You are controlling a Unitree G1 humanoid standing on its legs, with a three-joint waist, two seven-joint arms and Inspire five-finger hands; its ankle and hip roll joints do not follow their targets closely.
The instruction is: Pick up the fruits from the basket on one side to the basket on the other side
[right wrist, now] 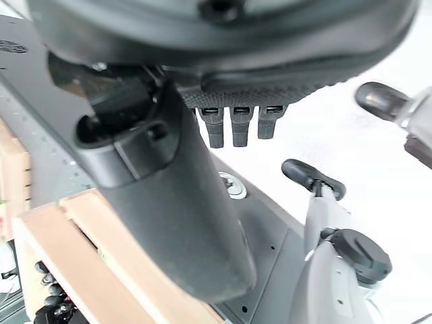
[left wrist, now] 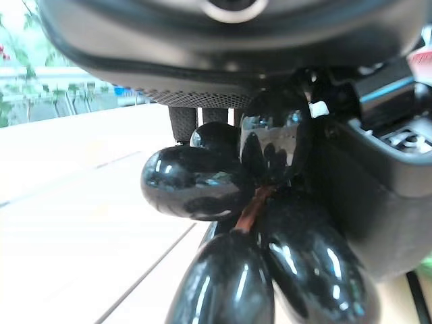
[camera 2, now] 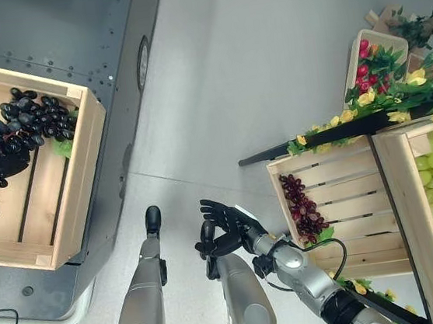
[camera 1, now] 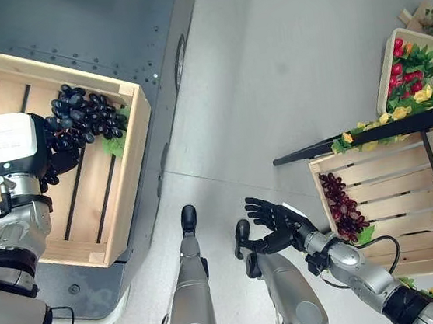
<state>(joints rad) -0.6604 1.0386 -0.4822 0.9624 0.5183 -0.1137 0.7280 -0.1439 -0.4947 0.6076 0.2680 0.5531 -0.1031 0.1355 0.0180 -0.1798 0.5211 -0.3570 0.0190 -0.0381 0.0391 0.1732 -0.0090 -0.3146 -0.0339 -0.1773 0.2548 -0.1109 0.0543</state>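
Right hand [camera 1: 274,224], nearest at about five o'clock, hangs over the floor with fingers spread and relaxed and nothing in it, while the left hand [camera 1: 47,154] at nine o'clock has its fingers curled round the black grapes [camera 1: 82,118], which sit in the left wooden crate [camera 1: 133,152]. Glossy, smooth, rounded berries on a thin brown stem suggest a light, floppy, slippery bunch, best cradled around its bulk near the stem. Farther out at three o'clock, red grapes [camera 1: 343,206] lie in the slatted right crate [camera 1: 383,182], beneath leafy flowers [camera 1: 399,114].
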